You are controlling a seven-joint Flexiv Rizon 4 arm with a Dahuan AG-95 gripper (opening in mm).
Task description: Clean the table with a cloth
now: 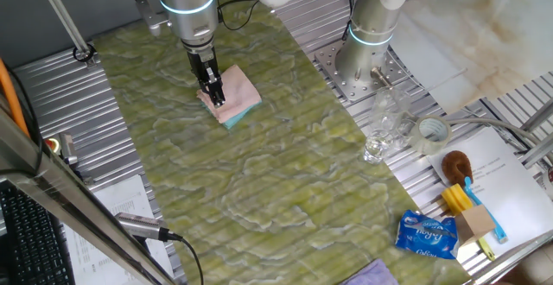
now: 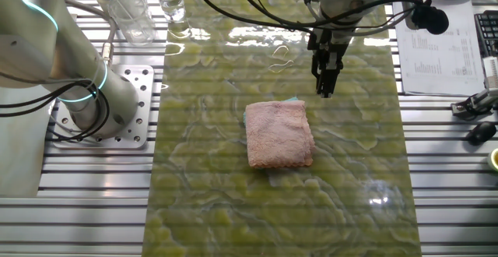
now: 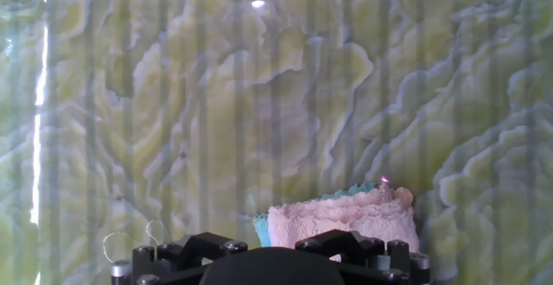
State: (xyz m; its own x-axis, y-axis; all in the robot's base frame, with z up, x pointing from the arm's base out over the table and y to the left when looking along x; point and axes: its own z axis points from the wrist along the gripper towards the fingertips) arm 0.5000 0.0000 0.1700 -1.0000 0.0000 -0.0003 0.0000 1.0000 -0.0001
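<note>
The cloth (image 2: 278, 135) lies folded on the green-yellow marbled table (image 2: 233, 210), pink face up with a teal edge showing. It also shows in the one fixed view (image 1: 233, 95) and at the bottom of the hand view (image 3: 346, 218). My gripper (image 2: 325, 86) points straight down and hangs well above the table beside the cloth's edge, holding nothing. Its fingers (image 1: 212, 85) are spread wide apart. In the hand view only the gripper's black body shows, and the fingertips are hidden.
A second arm's base (image 1: 367, 56) stands on the ribbed metal panel beside the table. Clear glasses (image 1: 384, 125), a tape roll (image 1: 434, 131), a brush (image 1: 456, 164), a blue packet (image 1: 427, 235) and a purple cloth (image 1: 373, 275) lie at that side. Papers and a keyboard (image 1: 30, 237) are opposite.
</note>
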